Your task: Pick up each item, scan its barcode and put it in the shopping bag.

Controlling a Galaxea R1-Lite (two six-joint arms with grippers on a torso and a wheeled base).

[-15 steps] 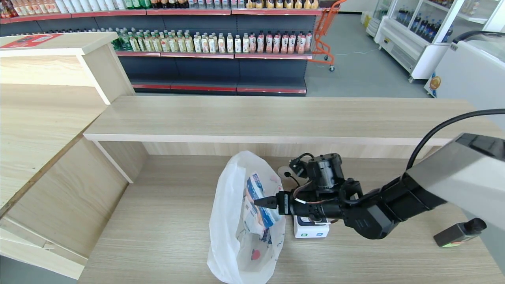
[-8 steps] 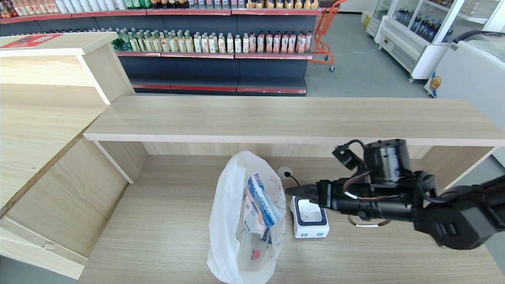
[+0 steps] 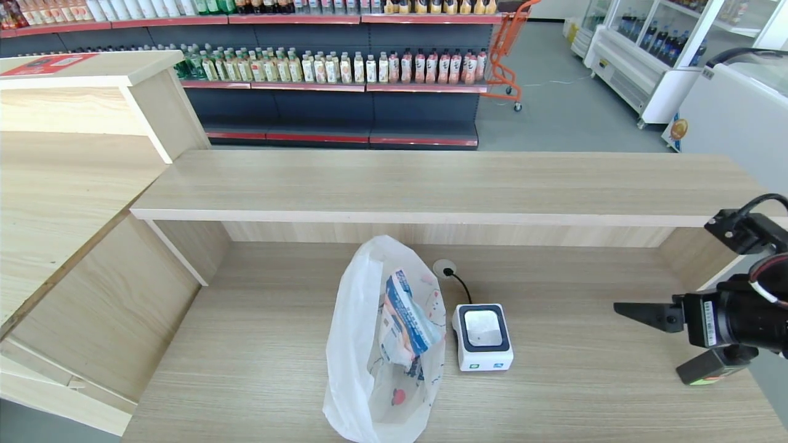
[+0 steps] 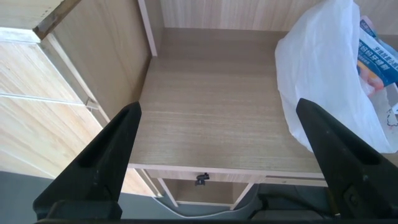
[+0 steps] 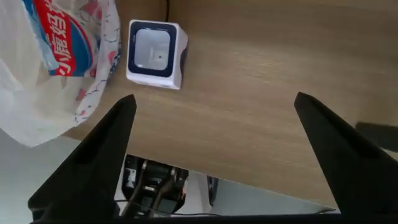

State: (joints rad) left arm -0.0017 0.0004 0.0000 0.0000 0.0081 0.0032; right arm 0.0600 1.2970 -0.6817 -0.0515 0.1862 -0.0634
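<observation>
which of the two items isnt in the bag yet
The small dark item lying on the counter at the robot's far right, near the right pincer; the blue-and-white packet already sits inside the white shopping bag.

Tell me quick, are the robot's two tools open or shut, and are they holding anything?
Left tool: open, holding nothing.
Right tool: open, holding nothing.

Room to pass lies over the counter [image 3: 572,375] between scanner [image 3: 483,337] and black device [image 3: 708,369]; shopping bag [image 3: 357,344] crowds scanner's left.
</observation>
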